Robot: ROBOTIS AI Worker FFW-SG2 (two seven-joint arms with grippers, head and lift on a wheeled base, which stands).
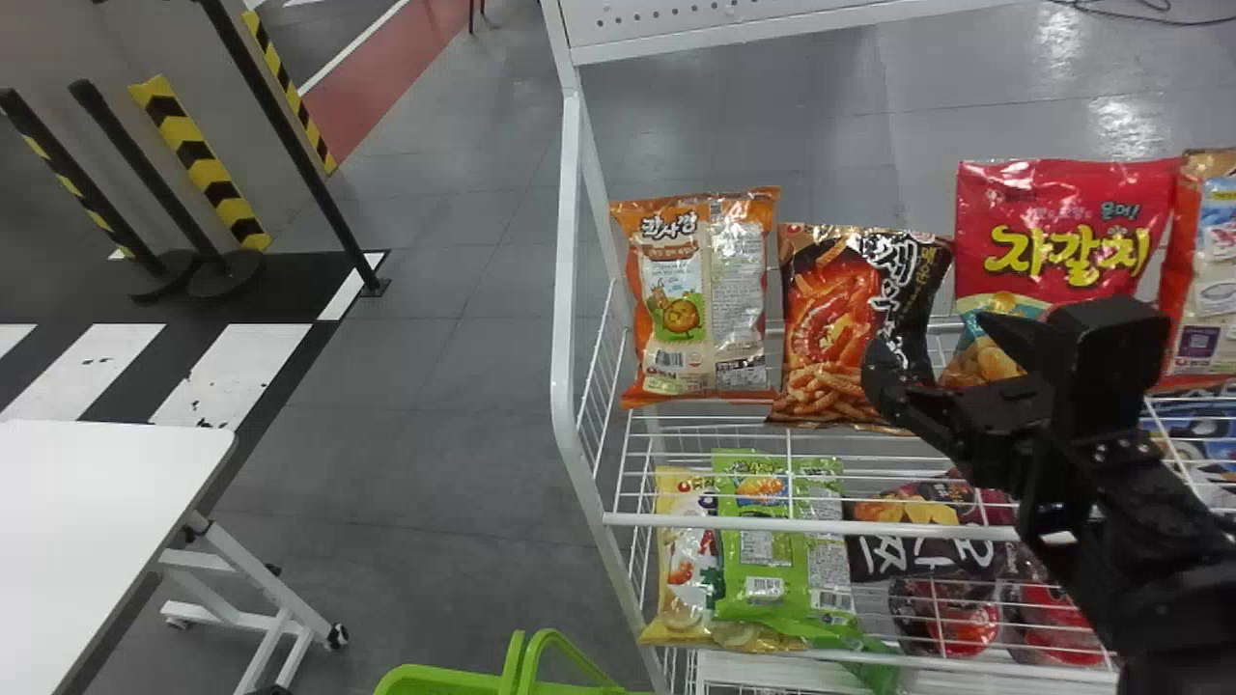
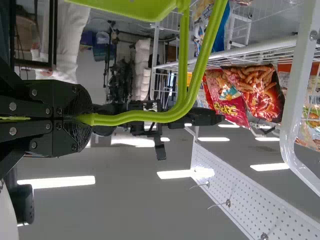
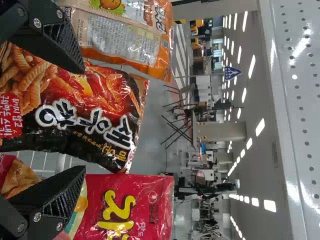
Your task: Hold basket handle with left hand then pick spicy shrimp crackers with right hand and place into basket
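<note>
My right gripper [image 1: 927, 357] is in front of the upper shelf, overlapping the right part of the spicy shrimp crackers [image 1: 835, 319], a black and orange bag standing upright. In the right wrist view the spread fingers of my right gripper [image 3: 75, 120] have the crackers bag [image 3: 75, 105] between and beyond them, not gripped. The left wrist view has my left gripper [image 2: 82, 120] shut on the green basket handle [image 2: 145, 116]; part of the basket [image 2: 130, 7] hangs from it. In the head view the green basket [image 1: 439, 681] is at the bottom edge, left of the rack.
An orange snack bag [image 1: 676, 299] stands left of the crackers, a red bag [image 1: 1062, 232] to the right. White wire shelving [image 1: 570, 290] has a side post near the basket. Green and yellow bags [image 1: 772, 560] lie on the lower shelf. A white table [image 1: 106, 521] stands at left.
</note>
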